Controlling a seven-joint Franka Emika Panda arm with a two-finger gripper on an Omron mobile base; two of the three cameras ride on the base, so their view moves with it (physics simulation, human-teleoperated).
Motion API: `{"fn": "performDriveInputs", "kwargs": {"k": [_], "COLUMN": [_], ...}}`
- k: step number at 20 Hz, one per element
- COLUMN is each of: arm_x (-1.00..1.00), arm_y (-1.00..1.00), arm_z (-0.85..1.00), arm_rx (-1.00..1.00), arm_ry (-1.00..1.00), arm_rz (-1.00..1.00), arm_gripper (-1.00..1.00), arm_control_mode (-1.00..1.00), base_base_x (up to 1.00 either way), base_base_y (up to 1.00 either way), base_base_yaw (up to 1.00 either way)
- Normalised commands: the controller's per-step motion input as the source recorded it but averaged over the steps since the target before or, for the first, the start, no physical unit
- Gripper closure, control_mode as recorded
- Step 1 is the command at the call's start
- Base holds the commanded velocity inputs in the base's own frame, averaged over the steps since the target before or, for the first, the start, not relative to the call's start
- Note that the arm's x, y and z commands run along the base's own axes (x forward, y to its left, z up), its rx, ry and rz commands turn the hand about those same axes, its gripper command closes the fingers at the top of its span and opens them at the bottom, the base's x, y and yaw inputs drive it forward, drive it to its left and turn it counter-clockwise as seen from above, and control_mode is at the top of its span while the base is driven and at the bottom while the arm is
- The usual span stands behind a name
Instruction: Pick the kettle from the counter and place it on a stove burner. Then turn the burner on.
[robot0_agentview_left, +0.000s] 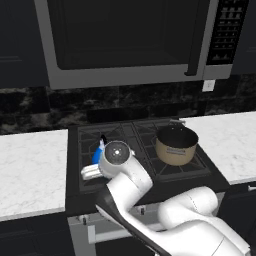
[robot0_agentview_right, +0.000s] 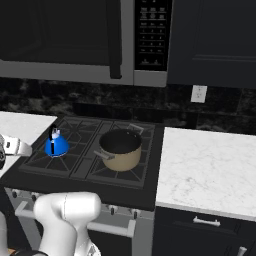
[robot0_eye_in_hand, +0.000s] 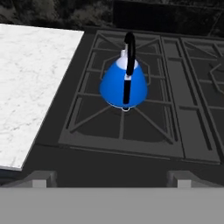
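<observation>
While the kettle (robot0_eye_in_hand: 124, 84) is sitting upright on the front left stove burner (robot0_eye_in_hand: 121, 114), centred where the grate's prongs are meeting, the claw (robot0_eye_in_hand: 111, 178) is hanging apart from it with its jaws spread wide and gripping nothing. Its two grey fingertips (robot0_eye_in_hand: 42, 179) are rising at the bottom of the hand view, one on each side, with the front edge of the black stove top lying between them and the kettle. The kettle's thin black handle is arching over its blue cone, running front to back in the hand view.

From the left base view, the arm's wrist is covering most of the kettle (robot0_agentview_left: 98, 154), leaving a blue sliver and the top of the handle showing. From the right base view, the kettle (robot0_agentview_right: 56, 145) is standing clear on its grate, well apart from the beige pot (robot0_agentview_right: 120, 149), which is sitting on the neighbouring front burner. The white marble surface (robot0_eye_in_hand: 30, 83) is lying just left of the stove, and a microwave (robot0_agentview_left: 130, 37) is hanging above.
</observation>
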Motion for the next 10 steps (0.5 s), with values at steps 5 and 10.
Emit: {"fn": "performDriveInputs", "kwargs": {"k": [5,10], "arm_x": [0.0,0.0], "arm_y": [0.26,0.17], "arm_z": [-0.54,-0.53], "arm_rx": [0.0,0.0], "arm_ry": [-0.18,-0.18], "arm_rz": [0.0,-0.01], "arm_gripper": [-1.0,-1.0], "arm_control_mode": [-1.0,-1.0], "base_base_x": [0.0,0.0], "base_base_y": [0.0,0.0], "base_base_yaw": [0.0,0.0]}}
